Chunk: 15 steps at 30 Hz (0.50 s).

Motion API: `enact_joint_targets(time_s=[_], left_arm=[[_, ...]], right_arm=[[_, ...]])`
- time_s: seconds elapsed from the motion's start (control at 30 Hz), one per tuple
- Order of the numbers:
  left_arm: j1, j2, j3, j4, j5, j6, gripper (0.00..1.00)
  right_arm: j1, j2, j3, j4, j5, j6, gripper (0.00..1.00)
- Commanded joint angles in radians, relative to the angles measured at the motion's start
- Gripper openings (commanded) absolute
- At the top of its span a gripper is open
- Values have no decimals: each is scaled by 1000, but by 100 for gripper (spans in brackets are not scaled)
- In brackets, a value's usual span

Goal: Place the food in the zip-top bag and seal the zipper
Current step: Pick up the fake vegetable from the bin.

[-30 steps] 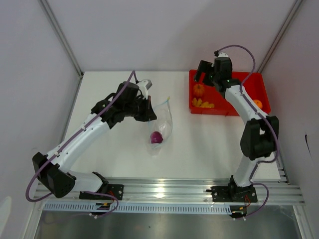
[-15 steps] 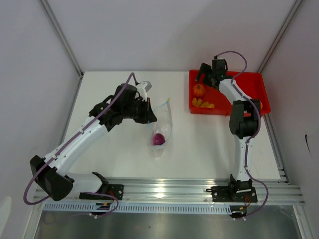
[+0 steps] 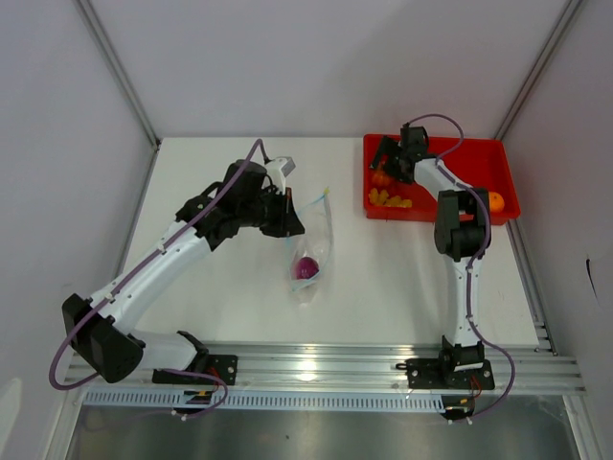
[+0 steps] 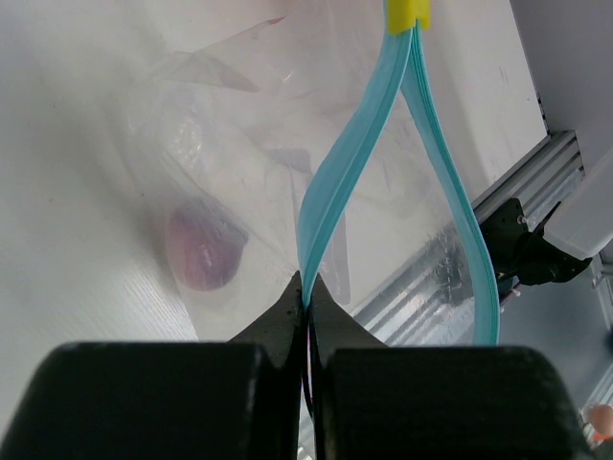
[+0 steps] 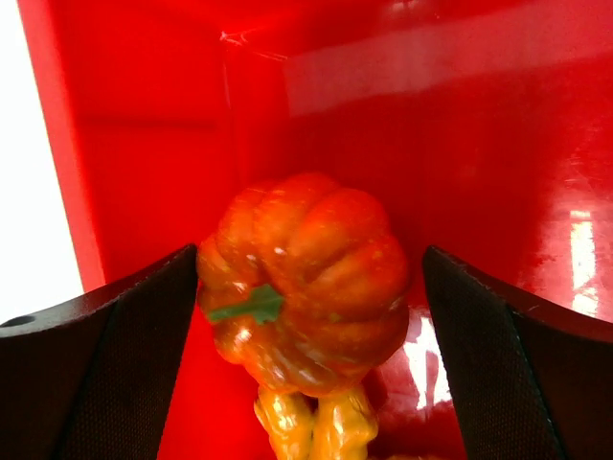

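The clear zip-top bag [image 3: 311, 244] lies on the white table with a purple-grey round piece [image 3: 306, 266] inside; the piece also shows in the left wrist view [image 4: 203, 251]. My left gripper [image 3: 292, 219] is shut on the bag's light blue zipper [image 4: 350, 168], holding the mouth open as a loop. My right gripper [image 3: 386, 169] is open in the red tray's [image 3: 479, 153] far left corner. Its jaws straddle the orange pumpkin-like piece [image 5: 306, 278], the left one touching it, with yellow chunks [image 5: 316, 422] just below. More yellow chunks [image 3: 391, 200] and an orange ball [image 3: 495, 200] lie in the tray.
A yellow slider tab [image 4: 405, 13] sits at the far end of the zipper. The aluminium rail [image 3: 326, 369] runs along the table's near edge. Grey walls enclose the table on the left, back and right.
My right gripper moved left and lower inside the tray, coming down around the pumpkin-like piece. My left gripper stayed shut on the zipper, shifting only slightly.
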Motion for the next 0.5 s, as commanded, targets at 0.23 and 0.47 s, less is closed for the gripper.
enact_joint_targets(time_s=[0.23, 0.47], left_arm=[[10, 5, 15, 20, 27, 13, 1], [10, -2, 8, 22, 31, 8, 1]], right_arm=[[5, -11, -28, 41, -5, 7, 87], [5, -49, -47, 29, -2, -7, 54]])
